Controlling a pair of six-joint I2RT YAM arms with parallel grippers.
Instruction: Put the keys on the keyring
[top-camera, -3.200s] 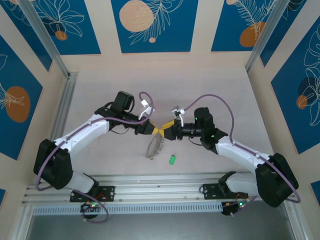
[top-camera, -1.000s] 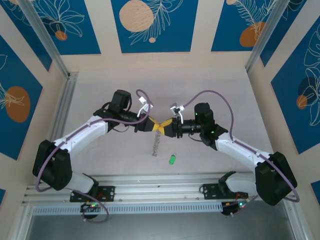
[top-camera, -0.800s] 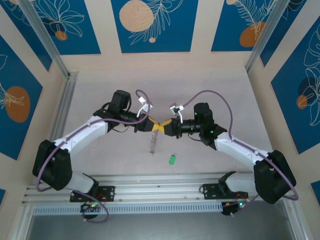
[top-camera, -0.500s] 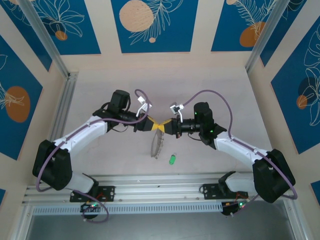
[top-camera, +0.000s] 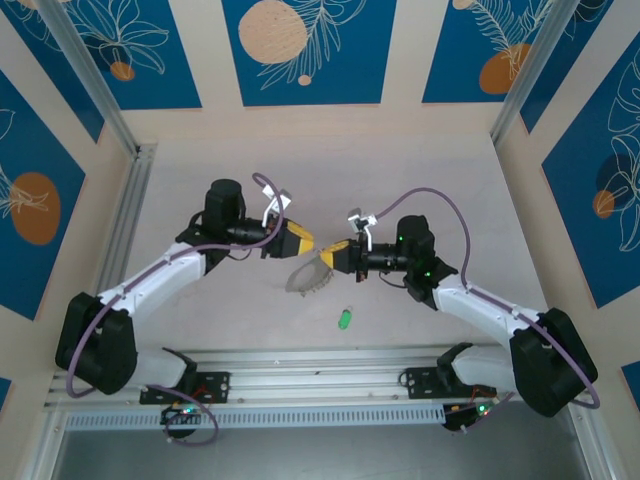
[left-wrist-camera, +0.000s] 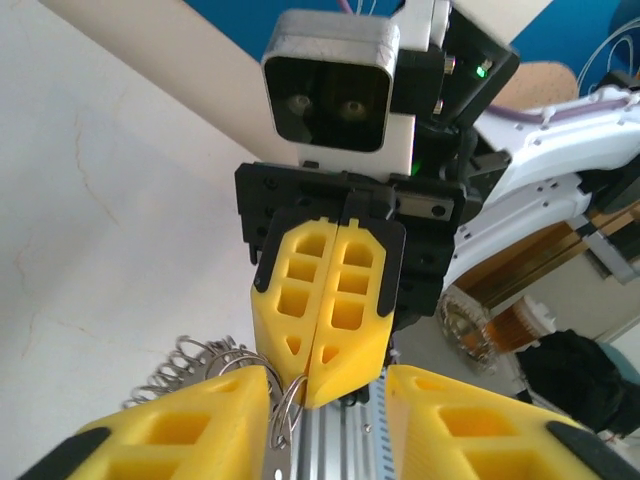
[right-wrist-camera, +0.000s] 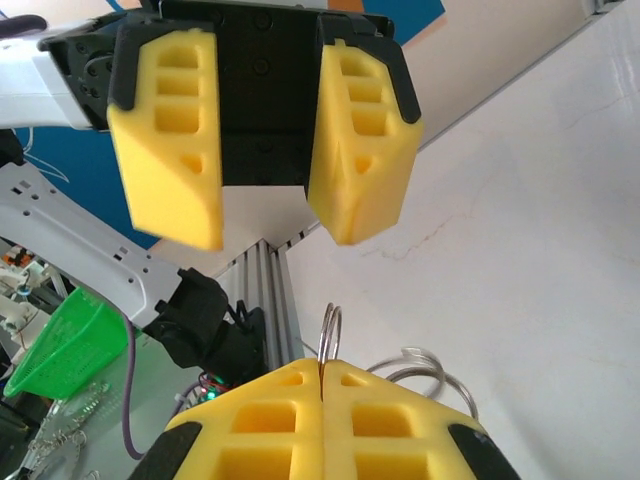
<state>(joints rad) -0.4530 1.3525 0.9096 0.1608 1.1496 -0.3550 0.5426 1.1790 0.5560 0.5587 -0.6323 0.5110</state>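
My left gripper (top-camera: 299, 238) is partly open and empty, facing my right gripper (top-camera: 329, 259), which is pinched shut on the floppy tan keyring (top-camera: 307, 278) fringed with silvery pieces that hangs from it, and from above the tiny bright green key (top-camera: 343, 319) lies loose on the pale table (top-camera: 420, 180) nearby, toward my bases.

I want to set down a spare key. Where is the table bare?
Crowded: the middle, where the right gripper grips the keyring facing the open left gripper, the green key just nearer. Bare: the table beyond them, up to the back wall.
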